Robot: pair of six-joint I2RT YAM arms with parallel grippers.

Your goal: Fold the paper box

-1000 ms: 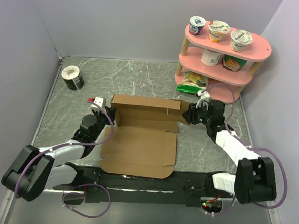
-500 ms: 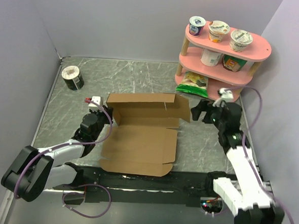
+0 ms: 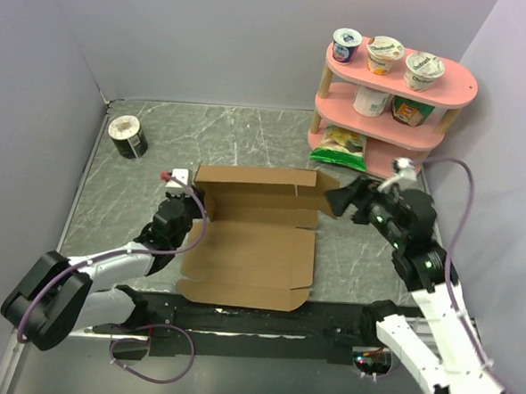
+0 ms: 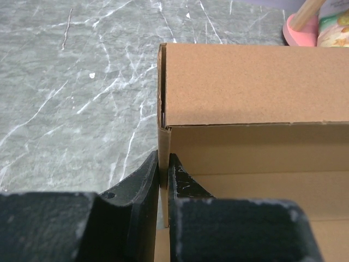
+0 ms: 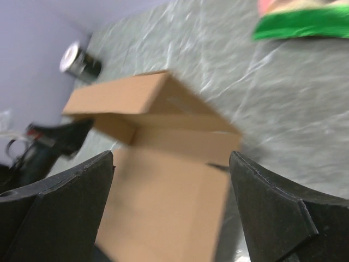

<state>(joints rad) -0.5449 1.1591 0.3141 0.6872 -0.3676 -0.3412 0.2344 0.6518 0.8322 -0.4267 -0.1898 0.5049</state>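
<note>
The paper box is plain brown cardboard lying in the middle of the table, with its rear wall folded up and its base panel flat. My left gripper is at the box's rear left corner. In the left wrist view the gripper is shut on the thin upright left side flap of the box. My right gripper hangs above the table just off the box's rear right corner. Its jaws stand wide open with nothing between them, looking down on the box.
A pink three-tier shelf with yogurt cups and cartons stands at the back right, a green packet at its foot. A dark can lies at the back left. Lilac walls close the sides and back.
The right gripper has let go of the box's right end, opened wide and drawn back to the right and upward. The left gripper stays clamped on the left flap, turned slightly.
</note>
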